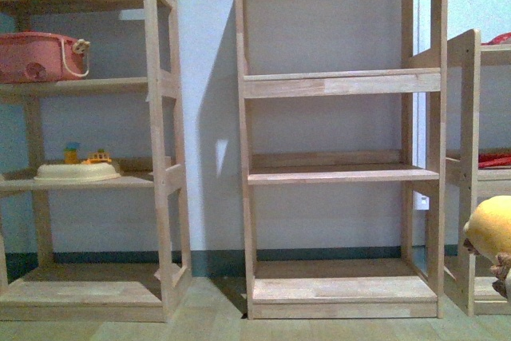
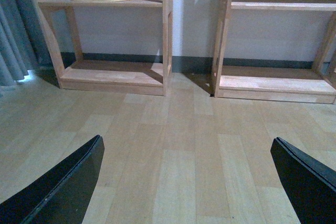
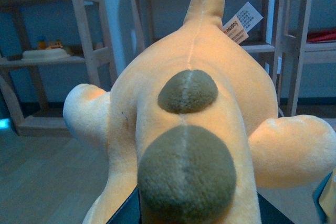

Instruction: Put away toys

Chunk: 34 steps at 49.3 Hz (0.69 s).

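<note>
The right jaws have the plush toy (image 3: 194,129) clamped. It's up off the floor, sitting right on top of them and hogging nearly the whole right wrist view. Two brown patches (image 3: 187,92) face the camera and a white tag (image 3: 242,21) sticks off the far end. The jaws themselves are basically buried, with only dark slivers poking out under the toy, so I can't see how tightly they're closed around it.

The left jaws are spread wide with nothing between them, hanging over the wood-look floor (image 2: 178,145).

Ahead of both jaws, three wooden shelf units stand against the wall (image 1: 207,77). The middle unit (image 1: 339,173) is just beyond the toy, and its shelves are open. The left unit (image 1: 160,157) carries a pink basket (image 1: 36,57), and a shelf lower there's a cream tray (image 1: 76,172) with small toys (image 1: 96,156) on it. The units' uprights sit close together with only narrow gaps between them. The floor from the left jaws up to the units is open room, and a grey curtain (image 2: 13,35) hangs beside the unit with the tray.

The right unit (image 1: 467,157) is cut off by the frame edge. There's something red (image 1: 497,161) on it, but I can't make out what it is. In the front view only an edge of the toy shows, low down near that unit.
</note>
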Motion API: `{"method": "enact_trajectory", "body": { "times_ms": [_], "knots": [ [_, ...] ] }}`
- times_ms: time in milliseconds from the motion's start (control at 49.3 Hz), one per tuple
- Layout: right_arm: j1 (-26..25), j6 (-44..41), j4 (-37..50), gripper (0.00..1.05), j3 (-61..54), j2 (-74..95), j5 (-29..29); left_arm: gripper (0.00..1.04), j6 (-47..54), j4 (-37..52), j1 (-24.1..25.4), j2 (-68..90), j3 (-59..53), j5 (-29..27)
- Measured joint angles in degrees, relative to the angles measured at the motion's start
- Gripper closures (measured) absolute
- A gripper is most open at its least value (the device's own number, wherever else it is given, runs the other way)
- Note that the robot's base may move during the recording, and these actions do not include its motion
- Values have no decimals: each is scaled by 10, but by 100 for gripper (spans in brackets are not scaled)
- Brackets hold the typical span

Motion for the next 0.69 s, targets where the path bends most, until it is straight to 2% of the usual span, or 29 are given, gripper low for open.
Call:
{"method": "enact_trajectory", "body": {
  "times_ms": [690],
  "knots": [
    [0,0,0,85,0,0,2,6,0,0,0,0,0,0]
  ]
}}
